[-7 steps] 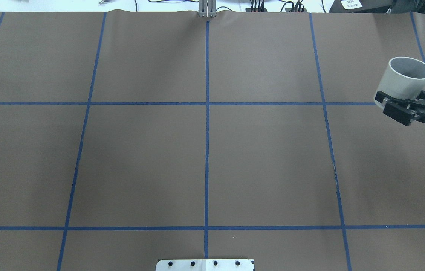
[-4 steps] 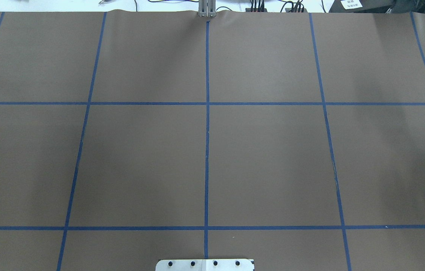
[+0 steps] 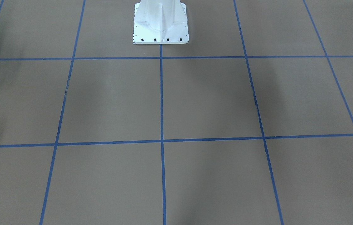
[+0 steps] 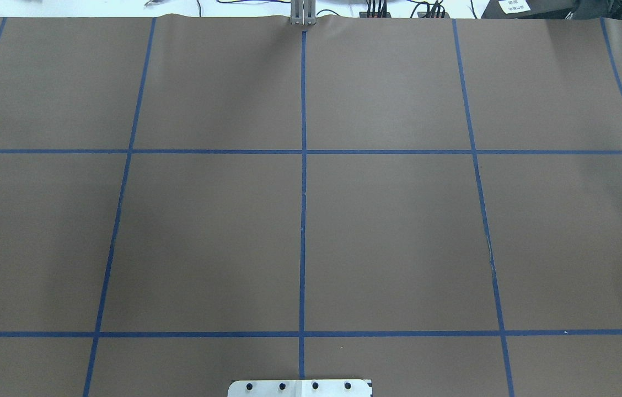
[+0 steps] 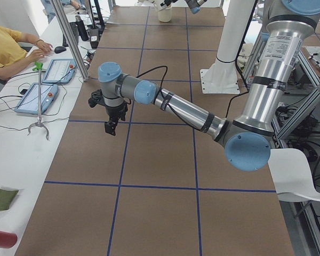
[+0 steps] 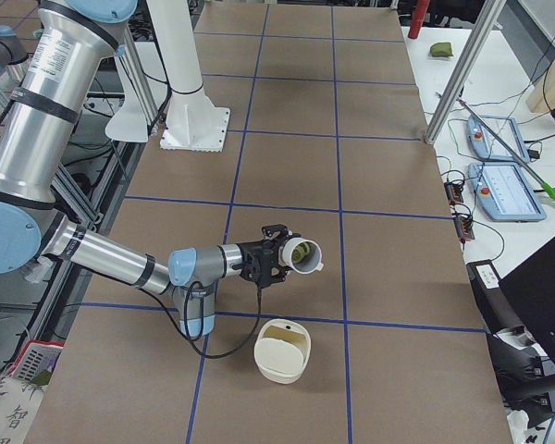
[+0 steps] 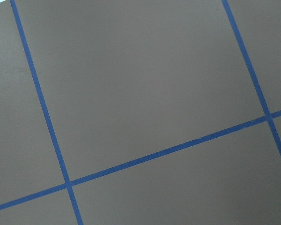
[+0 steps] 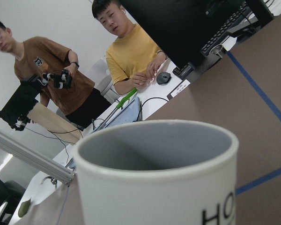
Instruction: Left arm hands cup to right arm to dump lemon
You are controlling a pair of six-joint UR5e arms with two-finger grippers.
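The handover looks done: the cup [image 8: 150,187] is at the right hand [image 6: 279,257], tipped sideways over the table [image 6: 388,305], and the left hand [image 5: 111,126] is well apart. The lemon [image 6: 301,251] seems to be inside it, so the dumping remains. The left hand is wide open, the right closed on the cup.

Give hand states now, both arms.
Left hand: open, empty.
Right hand: closed, holding the white mug.

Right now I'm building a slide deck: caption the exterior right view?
Right arm holds the cup tipped sideways, lemon inside, near a cream container.
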